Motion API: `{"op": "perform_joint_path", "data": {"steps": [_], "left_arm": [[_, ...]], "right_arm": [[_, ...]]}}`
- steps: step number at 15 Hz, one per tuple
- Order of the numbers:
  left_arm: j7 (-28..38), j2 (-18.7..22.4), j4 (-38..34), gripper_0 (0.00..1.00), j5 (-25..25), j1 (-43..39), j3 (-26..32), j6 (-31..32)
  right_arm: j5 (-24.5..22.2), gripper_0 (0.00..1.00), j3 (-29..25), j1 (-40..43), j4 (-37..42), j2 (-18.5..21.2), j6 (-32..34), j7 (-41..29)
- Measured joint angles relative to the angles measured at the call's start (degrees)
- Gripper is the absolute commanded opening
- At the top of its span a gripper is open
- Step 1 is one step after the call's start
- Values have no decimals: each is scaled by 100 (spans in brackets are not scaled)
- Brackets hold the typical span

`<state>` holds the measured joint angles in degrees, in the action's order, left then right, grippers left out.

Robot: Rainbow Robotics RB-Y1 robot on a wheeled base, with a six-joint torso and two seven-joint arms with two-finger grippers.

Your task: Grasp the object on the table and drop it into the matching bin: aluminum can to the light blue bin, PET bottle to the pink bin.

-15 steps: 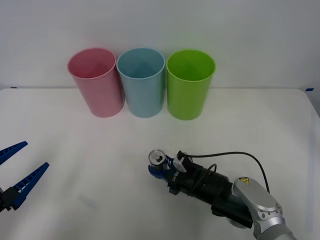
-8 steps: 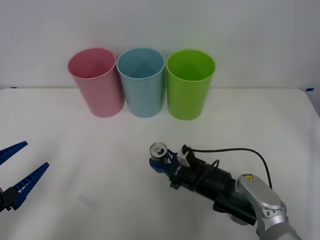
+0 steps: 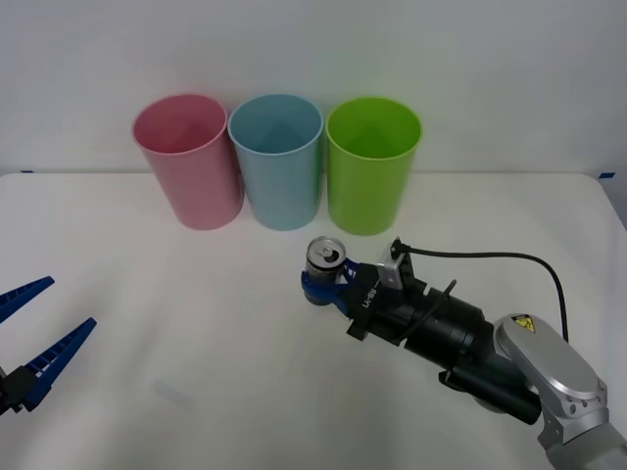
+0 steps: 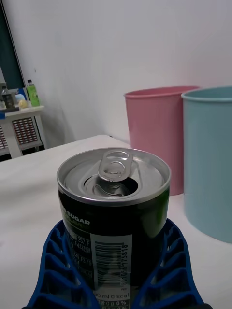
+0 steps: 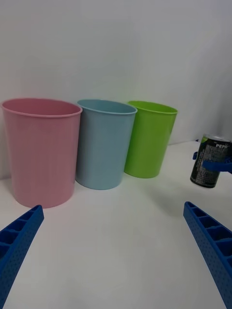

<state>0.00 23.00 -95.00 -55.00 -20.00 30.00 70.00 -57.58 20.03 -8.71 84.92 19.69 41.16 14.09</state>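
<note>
The aluminum can point(image 3: 324, 258) has a silver top with a pull tab and a dark body. My right gripper point(image 3: 321, 284) is shut on it and holds it upright above the white table point(image 3: 147, 294), in front of the gap between the light blue bin point(image 3: 277, 162) and the lime green bin. In the right wrist view the can point(image 4: 113, 212) sits between the blue fingers point(image 4: 58, 270), with the pink bin point(image 4: 157, 135) and light blue bin point(image 4: 208, 159) behind. The left wrist view shows the can point(image 5: 210, 161) lifted off the tabletop. My left gripper point(image 3: 34, 343) rests open at the near left.
Three tall bins stand in a row at the table's far side: the pink bin point(image 3: 188, 160), the light blue one, then a lime green bin point(image 3: 371, 163). A black cable point(image 3: 490, 259) loops over my right arm. A wall stands right behind the bins.
My right gripper has lifted the can off the table and carried it up and toward the bins. The left arm has not moved.
</note>
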Motion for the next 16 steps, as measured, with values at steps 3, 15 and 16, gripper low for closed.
{"op": "perform_joint_path", "data": {"steps": [3, 15, 16], "left_arm": [[0, 0, 0, 100, 0, 0, 0, 0], [0, 0, 0, 100, 0, 0, 0, 0], [0, 0, 0, 100, 0, 0, 0, 0]], "right_arm": [[-6, 0, -6, 8, 729, 280, -300, -688], [-1233, 0, -271, -487, 2153, 760, -1240, -3308], [-1374, 0, -274, -585, 2144, 744, -1302, -3466]]}}
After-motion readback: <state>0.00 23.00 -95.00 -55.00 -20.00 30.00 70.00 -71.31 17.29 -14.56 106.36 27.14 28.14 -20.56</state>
